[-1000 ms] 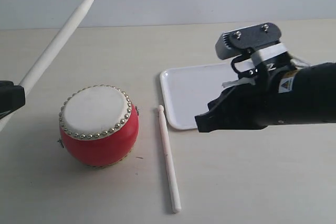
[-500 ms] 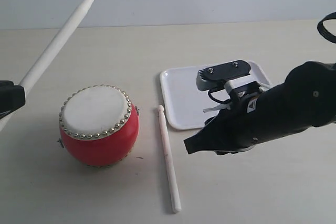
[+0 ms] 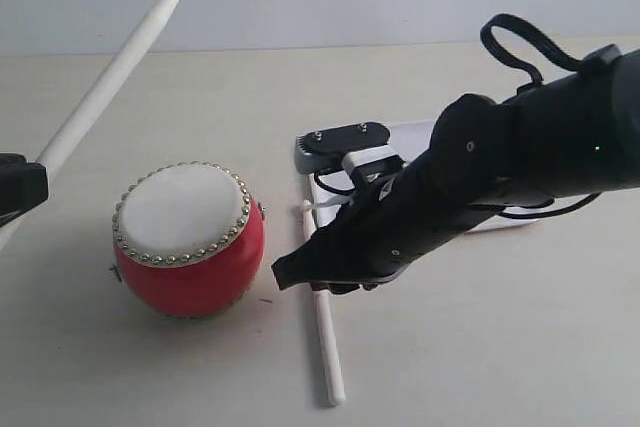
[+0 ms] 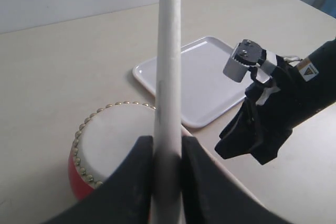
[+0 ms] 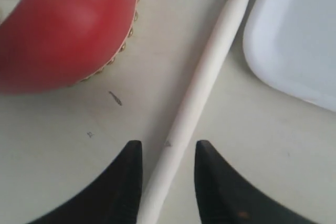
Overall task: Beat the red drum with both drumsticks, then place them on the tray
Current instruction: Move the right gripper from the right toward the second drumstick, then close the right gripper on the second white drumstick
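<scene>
Drum (image 3: 188,237): red, gold-studded, pale skin facing up. It stands upright on the tabletop (image 3: 520,347), left of the middle and well clear of the far edge.

Held stick (image 3: 110,72): pale wood, clamped low on its shaft by the left gripper (image 4: 167,148), whose fingers (image 4: 131,182) are closed against it on both sides. It slants up over the tabletop's left side, its rounded tip high toward the far edge, and is apart from the drum.

Loose stick (image 3: 327,342): a match for the first, lying flat on the tabletop between drum and tray with its tip toward the far edge. It lies just beside the tray's left edge and clear of the drum.

Tray (image 4: 194,85): white, low-rimmed, with rounded corners. It lies flat to the right of the drum and is largely hidden by the right arm (image 3: 520,147) in the exterior view.

Right gripper (image 5: 168,153): low over the loose stick at mid-shaft, with its fingers (image 5: 128,182) spread, one on either side of the shaft and not clamped on it
</scene>
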You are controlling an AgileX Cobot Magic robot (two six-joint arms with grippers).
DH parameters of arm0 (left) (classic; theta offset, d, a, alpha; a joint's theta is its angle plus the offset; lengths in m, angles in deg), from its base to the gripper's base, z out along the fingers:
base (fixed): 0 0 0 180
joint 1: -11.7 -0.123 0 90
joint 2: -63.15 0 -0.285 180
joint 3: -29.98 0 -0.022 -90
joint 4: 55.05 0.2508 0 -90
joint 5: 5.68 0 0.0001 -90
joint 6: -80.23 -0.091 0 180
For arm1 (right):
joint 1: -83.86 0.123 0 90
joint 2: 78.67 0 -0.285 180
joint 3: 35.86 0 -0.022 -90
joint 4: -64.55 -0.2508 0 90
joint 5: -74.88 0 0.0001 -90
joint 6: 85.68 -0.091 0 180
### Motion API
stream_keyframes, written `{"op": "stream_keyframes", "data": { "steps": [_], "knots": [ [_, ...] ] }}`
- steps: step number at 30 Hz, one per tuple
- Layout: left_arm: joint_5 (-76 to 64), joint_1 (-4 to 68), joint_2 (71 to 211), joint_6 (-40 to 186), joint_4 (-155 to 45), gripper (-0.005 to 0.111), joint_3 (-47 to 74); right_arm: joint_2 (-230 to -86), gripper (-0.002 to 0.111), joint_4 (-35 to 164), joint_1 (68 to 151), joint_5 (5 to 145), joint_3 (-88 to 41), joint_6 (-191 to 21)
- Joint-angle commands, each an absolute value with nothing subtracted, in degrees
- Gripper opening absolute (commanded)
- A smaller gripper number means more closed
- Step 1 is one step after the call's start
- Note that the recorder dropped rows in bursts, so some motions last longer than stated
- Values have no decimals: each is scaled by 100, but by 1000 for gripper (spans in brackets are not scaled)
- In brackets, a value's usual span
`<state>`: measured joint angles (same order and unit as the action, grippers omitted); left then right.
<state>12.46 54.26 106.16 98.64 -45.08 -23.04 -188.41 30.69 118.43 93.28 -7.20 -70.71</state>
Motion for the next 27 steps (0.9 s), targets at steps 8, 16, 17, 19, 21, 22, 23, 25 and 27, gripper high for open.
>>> {"op": "stream_keyframes", "data": {
  "steps": [8,16,17,19,21,22,23,25,27],
  "knots": [
    [1203,5419,10560,9882,-4519,0,-2323,-19156,34,2931,11850,9607,-777,-7068],
    [1213,5419,10560,9882,-4519,0,-2323,-19374,34,2756,11850,9515,-777,-7068],
    [1213,5419,10560,9882,-4519,0,-2323,-19403,34,2733,11850,9488,-777,-7068],
    [1213,5419,10560,9882,-4519,0,-2323,-19455,34,2708,11850,9424,-777,-7068],
    [1213,5419,10560,9882,-4519,0,-2323,-19526,34,2661,11850,9338,-777,-7068],
    [1213,5419,10560,9882,-4519,0,-2323,-19551,34,2629,11850,9308,-777,-7068],
    [1213,5419,10560,9882,-4519,0,-2323,-19576,34,2601,11850,9296,-777,-7068],
    [1213,5419,10560,9882,-4519,0,-2323,-19614,33,2601,11850,9282,-777,-7068],
    [1213,5419,10560,9882,-4519,0,-2323,-19635,29,2601,11850,9282,-777,-7068]
  ]
}}
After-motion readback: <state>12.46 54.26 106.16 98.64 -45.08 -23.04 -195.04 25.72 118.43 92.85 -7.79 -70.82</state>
